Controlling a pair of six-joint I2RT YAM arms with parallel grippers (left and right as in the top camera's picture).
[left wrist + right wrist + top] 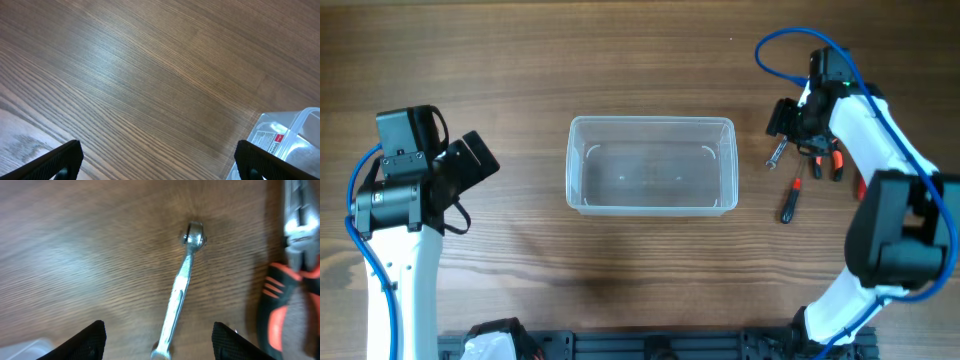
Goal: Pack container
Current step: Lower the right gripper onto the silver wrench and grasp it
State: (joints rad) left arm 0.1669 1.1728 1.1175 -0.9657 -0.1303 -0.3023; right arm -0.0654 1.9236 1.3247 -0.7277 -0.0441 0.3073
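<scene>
Container: clear tub, rounded corners, thick rim, sits on the wood table, long side across in the overhead view. The wood grain shows through its floor.

Left gripper: well to the left of the container, hovering over bare wood, jaws spread wide, nothing between them. My left wrist view catches one corner of the container at the lower right. A white label with a red patch is stuck there. The printing begins "Sto"; the rest is too small and is cut off by my finger, so I cannot read it.

Right gripper: to the right of the container, apart from it, jaws parted and gripping nothing. A small silver wrench lies flat on the wood in the gap between my fingers, touching neither. Its ring end points away from me and its other end is near the bottom edge of the view. I can read no markings on its shank; the view is blurred.

Pliers: just beside the wrench, on the side away from the container, with orange and black grips and a grey metal head. No readable brand.

Screwdriver: red and black handle, lying right of the container, nearer its front corner than the wrench. No writing is legible from overhead.
</scene>
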